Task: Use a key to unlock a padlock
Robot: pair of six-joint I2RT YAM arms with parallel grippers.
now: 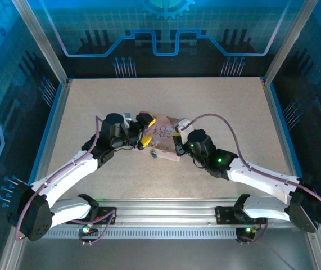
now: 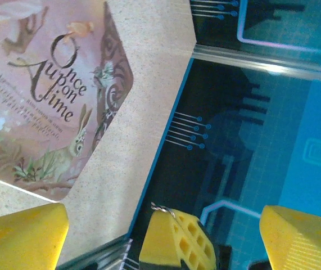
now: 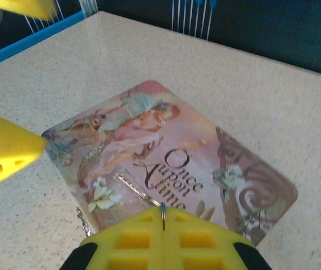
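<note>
While left pincer (image 1: pixel 146 130) gapes by tin box (image 1: pixel 166 132), table (image 1: pixel 216 101) edges distant

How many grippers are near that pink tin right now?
2. The left gripper is open at the left side of the tin. The right gripper is shut at its right side. Nothing suggests another is hidden.

The table (image 1: pixel 166 95) lies bare from the tin box (image 1: pixel 164 130) to the far wall, and along the near strip before the arm bases; both side margins run free up to the frame rails (image 1: pixel 52 112); over the box the left gripper (image 1: pixel 147 130), fingers spread, and the right gripper (image 1: pixel 176 142), pinched on the key (image 3: pixel 163 216), crowd together, leaving little gap between them.
</note>
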